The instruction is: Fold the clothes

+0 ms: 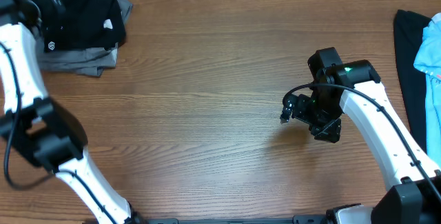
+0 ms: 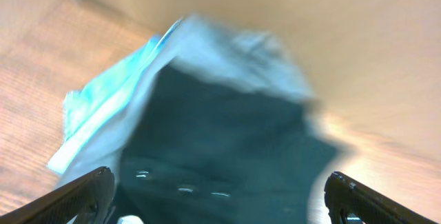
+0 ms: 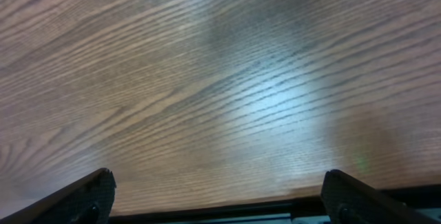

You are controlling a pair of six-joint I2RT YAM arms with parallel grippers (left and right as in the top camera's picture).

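Observation:
A folded black shirt (image 1: 83, 18) with a small round white logo lies on folded grey garments (image 1: 79, 62) at the far left corner of the table. In the left wrist view the black shirt (image 2: 227, 148) is blurred, lying on grey and light blue fabric (image 2: 103, 107). My left gripper (image 2: 220, 196) is open high above the pile, empty. My right gripper (image 1: 291, 108) is open and empty over bare wood right of centre; the right wrist view (image 3: 220, 196) shows only table. More clothes, black (image 1: 412, 65) and light blue (image 1: 431, 48), lie at the right edge.
The wooden table (image 1: 207, 100) spans the view. My left arm (image 1: 41, 134) runs along the left edge. My right arm (image 1: 386, 141) crosses the lower right. The table's near edge shows in the right wrist view (image 3: 220, 209).

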